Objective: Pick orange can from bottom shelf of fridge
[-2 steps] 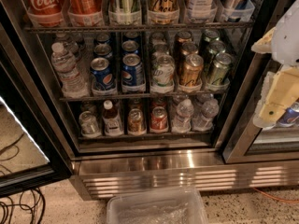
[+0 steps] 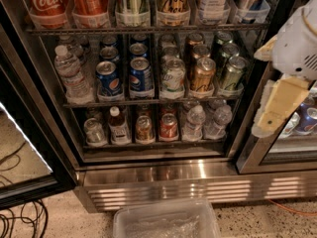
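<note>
Hovering at the right edge, partly cut off, your gripper (image 2: pixel 270 115) is hanging outside the fridge (image 2: pixel 173 175); it is fully open. The orange can (image 2: pixel 144 129) is standing at the front of the bottom shelf (image 2: pixel 153 146), tight between a small bottle (image 2: pixel 119 126) and the red can (image 2: pixel 169 126).

Dull orange-brown, silver top on orange can (image 2: pixel 144 129); red can (image 2: pixel 169 126) beside; cream tool (image 2: pixel 271 119) at right edge
</note>
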Robot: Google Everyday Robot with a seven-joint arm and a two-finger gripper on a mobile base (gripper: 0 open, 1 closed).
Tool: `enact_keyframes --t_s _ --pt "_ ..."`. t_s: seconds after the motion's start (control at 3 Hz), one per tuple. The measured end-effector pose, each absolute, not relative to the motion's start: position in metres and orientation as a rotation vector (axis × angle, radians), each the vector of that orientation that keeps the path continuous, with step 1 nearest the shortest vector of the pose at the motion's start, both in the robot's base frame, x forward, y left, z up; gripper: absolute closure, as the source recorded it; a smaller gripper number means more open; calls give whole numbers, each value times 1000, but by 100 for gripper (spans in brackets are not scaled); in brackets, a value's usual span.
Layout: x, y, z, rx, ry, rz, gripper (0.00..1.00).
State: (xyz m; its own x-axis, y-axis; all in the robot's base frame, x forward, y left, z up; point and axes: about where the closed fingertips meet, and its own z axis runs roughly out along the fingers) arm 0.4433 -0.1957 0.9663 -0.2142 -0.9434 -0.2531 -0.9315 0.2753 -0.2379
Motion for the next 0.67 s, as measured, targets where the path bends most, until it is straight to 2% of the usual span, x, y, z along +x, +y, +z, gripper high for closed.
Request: enact_keyframes --t_s 0.33,0.67 --pt "448 -158 930 -1645 2164 114 0" --pt "461 -145 938 -1586 2109 117 0"
